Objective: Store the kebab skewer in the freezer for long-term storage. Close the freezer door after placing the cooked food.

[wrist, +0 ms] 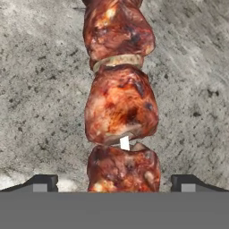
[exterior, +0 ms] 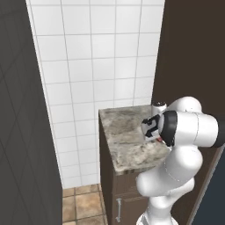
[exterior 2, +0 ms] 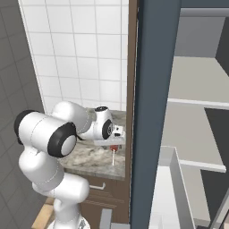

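The kebab skewer [wrist: 120, 112] lies on the mottled grey marble top [exterior: 127, 140] of the low brown cabinet [exterior: 127, 193], near its right edge: glossy reddish-brown meat chunks, lumpy and charred, threaded on a thin pale stick. The gripper [wrist: 115, 183] hangs just above it, jaws spread wide, one dark tip on each side of the meat, not clamping it. The freezer [exterior 2: 201, 112] stands right of the cabinet, pale shelves exposed behind the slate-blue door edge [exterior 2: 152, 112].

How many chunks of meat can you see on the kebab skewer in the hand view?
3 on the kebab skewer, in a line up the middle of the hand view: one at the top, one in the centre, one at the bottom between the open fingers. More may lie past the edges.
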